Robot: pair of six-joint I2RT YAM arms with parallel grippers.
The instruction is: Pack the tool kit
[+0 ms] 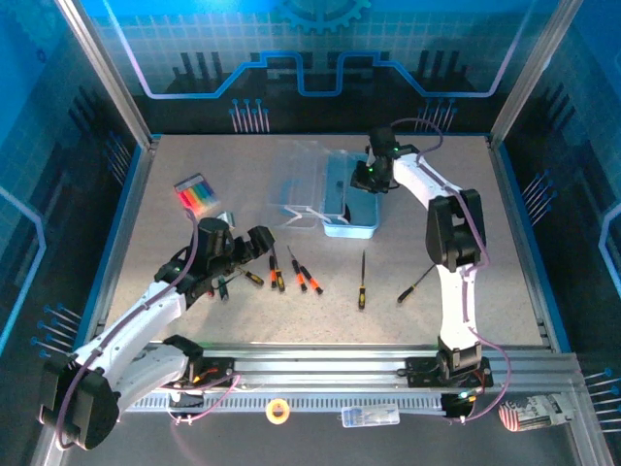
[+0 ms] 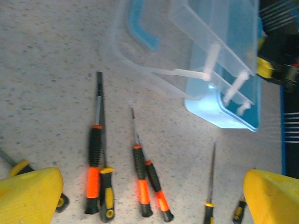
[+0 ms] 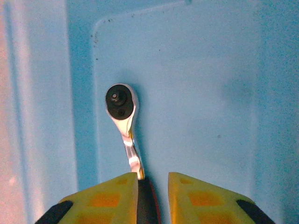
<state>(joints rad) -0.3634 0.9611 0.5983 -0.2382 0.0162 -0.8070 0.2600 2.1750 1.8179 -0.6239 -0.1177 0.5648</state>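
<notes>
The left hand (image 1: 250,249) is low on the left in the top view, well above the tabletop (image 1: 165,243). Its yellow fingers (image 2: 32,196) are wide apart and hold nothing. Just past it the screwdrivers (image 2: 96,168) lie in a loose row. Their handles are black with orange or yellow.

Higher up, near the middle, is the blue box (image 1: 349,229). Its clear lid (image 1: 296,180) is open to the left. The right hand (image 3: 153,186) reaches down into the box. It is part open above the dark handle of a shiny ratchet (image 3: 120,105). The ratchet's round head points up the frame over the blue floor.
</notes>
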